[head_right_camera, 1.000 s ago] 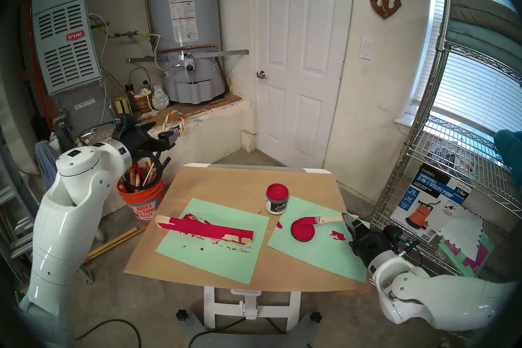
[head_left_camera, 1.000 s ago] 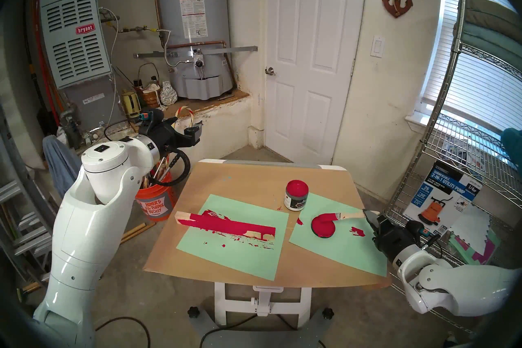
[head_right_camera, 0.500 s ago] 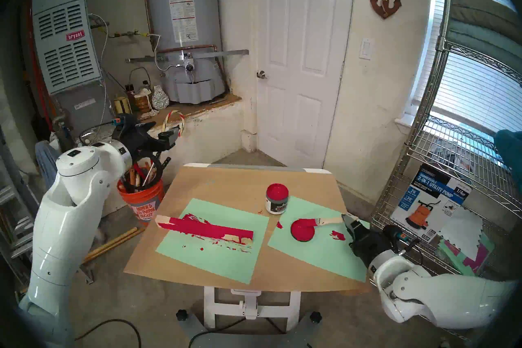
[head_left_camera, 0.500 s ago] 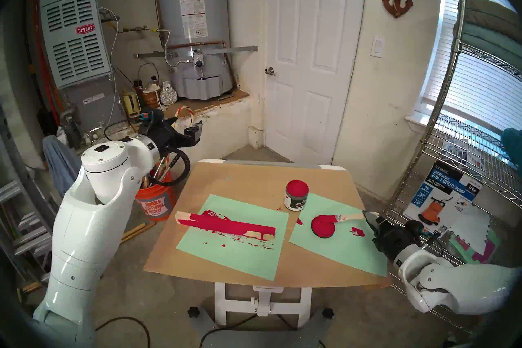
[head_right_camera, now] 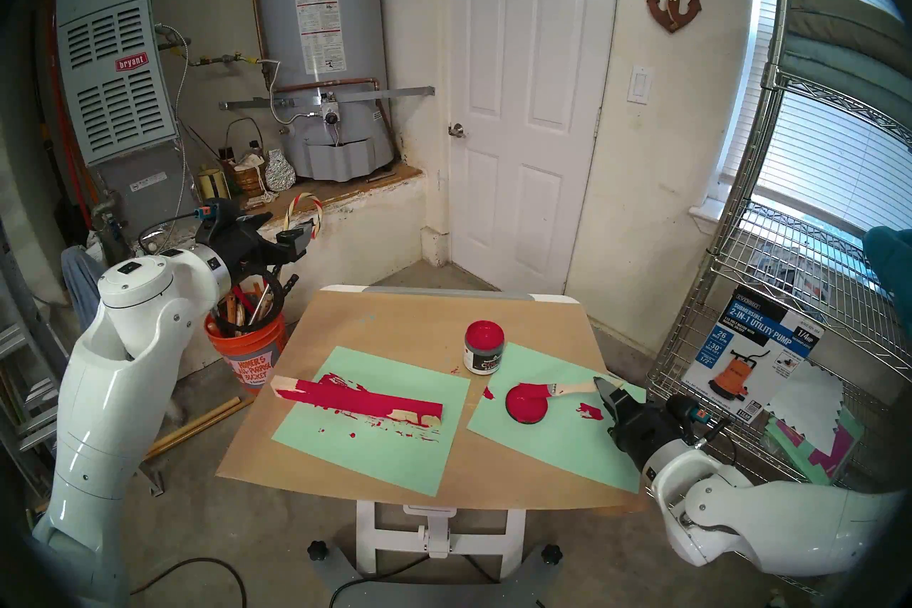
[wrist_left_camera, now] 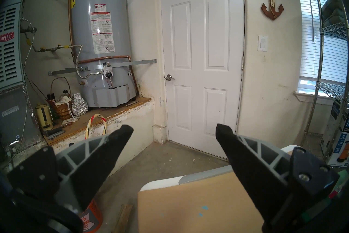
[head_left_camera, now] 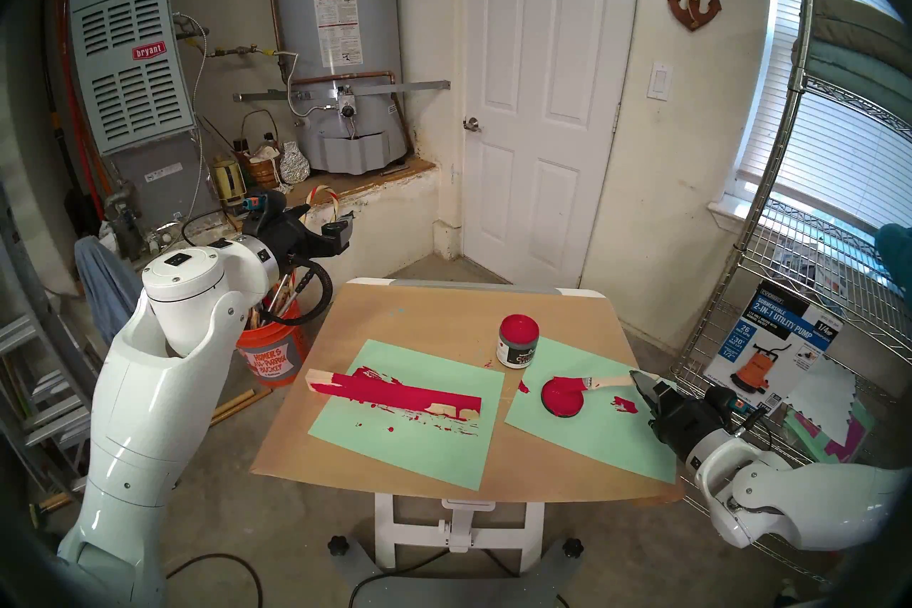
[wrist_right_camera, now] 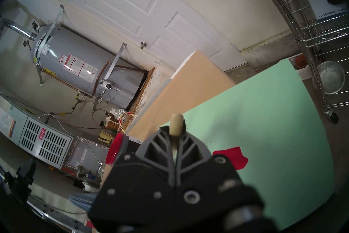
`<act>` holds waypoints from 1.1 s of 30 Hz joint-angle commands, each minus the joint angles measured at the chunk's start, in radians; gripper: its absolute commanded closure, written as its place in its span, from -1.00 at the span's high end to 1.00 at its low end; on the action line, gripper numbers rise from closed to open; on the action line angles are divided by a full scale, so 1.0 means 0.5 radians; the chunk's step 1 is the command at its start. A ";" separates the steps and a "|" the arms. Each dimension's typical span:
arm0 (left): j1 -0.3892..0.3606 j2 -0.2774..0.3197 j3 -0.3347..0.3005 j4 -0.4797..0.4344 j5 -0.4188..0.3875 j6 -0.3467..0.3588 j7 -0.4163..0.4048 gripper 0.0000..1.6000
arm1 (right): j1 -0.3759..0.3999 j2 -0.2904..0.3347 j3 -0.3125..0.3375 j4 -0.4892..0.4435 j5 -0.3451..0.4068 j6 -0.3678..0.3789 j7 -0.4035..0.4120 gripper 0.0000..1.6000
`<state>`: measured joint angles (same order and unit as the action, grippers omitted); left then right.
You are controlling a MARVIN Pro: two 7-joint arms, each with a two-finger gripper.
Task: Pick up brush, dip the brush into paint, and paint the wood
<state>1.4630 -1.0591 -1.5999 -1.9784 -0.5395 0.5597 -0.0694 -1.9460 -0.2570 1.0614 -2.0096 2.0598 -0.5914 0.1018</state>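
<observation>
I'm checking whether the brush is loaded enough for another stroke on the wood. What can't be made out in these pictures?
- Bristles of the brush: in the head views they merge with the red lid, so their load is unreadable.
- Right wrist view: the right gripper hides the whole brush except its handle end.
- Paint jar: depth of paint is hidden by its label in both head views.
- Wood: far side faces away in the head views.

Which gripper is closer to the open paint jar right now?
Right. The right gripper is shut on the brush handle at the table's right edge, a short way from the paint jar. The left gripper, open, sits raised off the table's far-left corner.
</observation>
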 commanded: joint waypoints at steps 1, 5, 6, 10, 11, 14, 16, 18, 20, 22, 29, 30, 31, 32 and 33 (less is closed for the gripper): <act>-0.022 0.001 -0.009 -0.031 0.004 -0.021 0.000 1.00 | -0.059 0.025 0.058 -0.026 0.135 -0.029 0.145 -1.00; -0.022 0.002 -0.009 -0.031 0.003 -0.021 0.001 1.00 | -0.115 0.070 0.097 -0.040 0.244 -0.022 0.258 -1.00; -0.022 0.002 -0.009 -0.031 0.003 -0.021 0.001 1.00 | -0.129 0.086 0.102 -0.048 0.253 -0.034 0.279 -1.00; -0.022 0.003 -0.008 -0.031 0.002 -0.021 0.002 1.00 | -0.172 0.132 0.124 -0.075 0.323 -0.039 0.356 -1.00; -0.022 0.004 -0.008 -0.031 0.002 -0.021 0.002 1.00 | -0.180 0.142 0.127 -0.081 0.333 -0.042 0.367 -1.00; -0.022 0.004 -0.008 -0.031 0.001 -0.021 0.003 1.00 | -0.199 0.183 0.133 -0.095 0.351 -0.040 0.402 -1.00; -0.022 0.004 -0.008 -0.031 0.001 -0.022 0.003 1.00 | -0.215 0.205 0.142 -0.102 0.343 -0.036 0.405 -1.00; -0.022 0.005 -0.008 -0.031 0.000 -0.022 0.004 1.00 | -0.234 0.217 0.156 -0.103 0.332 -0.033 0.405 -1.00; -0.022 0.005 -0.007 -0.031 0.000 -0.022 0.004 1.00 | -0.251 0.226 0.166 -0.108 0.322 -0.047 0.396 -1.00; -0.021 0.006 -0.007 -0.031 -0.001 -0.022 0.004 1.00 | -0.277 0.236 0.183 -0.111 0.318 -0.053 0.400 -1.00; -0.021 0.007 -0.006 -0.031 -0.003 -0.023 0.006 1.00 | -0.323 0.260 0.190 -0.126 0.194 -0.093 0.305 -1.00; -0.021 0.007 -0.006 -0.031 -0.003 -0.023 0.006 1.00 | -0.317 0.263 0.179 -0.128 0.163 -0.110 0.280 -1.00; -0.021 0.008 -0.006 -0.031 -0.003 -0.023 0.006 1.00 | -0.318 0.266 0.178 -0.128 0.178 -0.091 0.291 -1.00; -0.021 0.008 -0.006 -0.031 -0.003 -0.023 0.006 1.00 | -0.313 0.267 0.170 -0.130 0.144 -0.111 0.270 -1.00; -0.021 0.008 -0.006 -0.031 -0.003 -0.024 0.006 1.00 | -0.311 0.270 0.167 -0.134 0.132 -0.115 0.255 -1.00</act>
<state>1.4630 -1.0559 -1.5982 -1.9784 -0.5438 0.5583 -0.0663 -2.1009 -0.1439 1.1454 -2.0569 2.1789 -0.6234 0.2598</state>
